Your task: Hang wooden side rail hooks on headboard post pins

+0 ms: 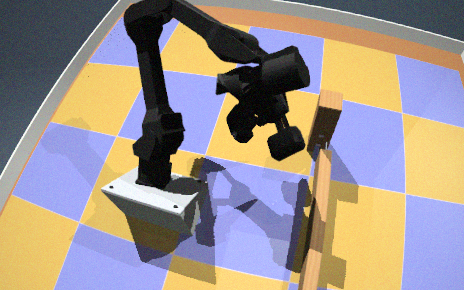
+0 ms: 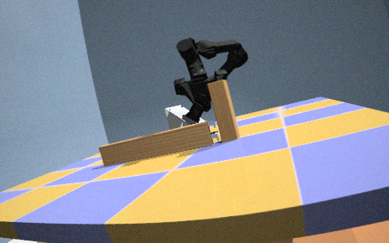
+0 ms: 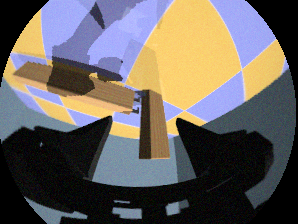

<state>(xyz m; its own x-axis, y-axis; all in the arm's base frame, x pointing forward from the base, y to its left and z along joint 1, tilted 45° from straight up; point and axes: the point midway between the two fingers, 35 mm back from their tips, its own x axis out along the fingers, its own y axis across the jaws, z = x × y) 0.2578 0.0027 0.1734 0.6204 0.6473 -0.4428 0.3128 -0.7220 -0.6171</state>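
The wooden side rail (image 1: pixel 321 190) (image 2: pixel 159 143) (image 3: pixel 112 99) stands on its long edge on the table. Its steel hooks (image 1: pixel 327 146) (image 2: pixel 215 136) (image 3: pixel 136 110) point at the foot of the upright headboard post (image 1: pixel 331 102) (image 2: pixel 223 111) (image 3: pixel 160 125). A narrow gap shows between rail end and post; the slot's pins cannot be made out, and whether the hooks touch the post is unclear. My gripper (image 1: pixel 262 137) (image 3: pixel 145 119) is open and empty, above the table on the arm-base side of the post. In the wrist view the post shows between the fingertips, farther off.
The arm's white base block (image 1: pixel 147 192) (image 2: pixel 176 112) stands on the checkered table (image 1: pixel 440 225) (image 2: pixel 230 180), on one side of the rail. The post rises higher than the rail. The arm's shadow falls across part of the rail. A pale border (image 1: pixel 415 31) runs round the table.
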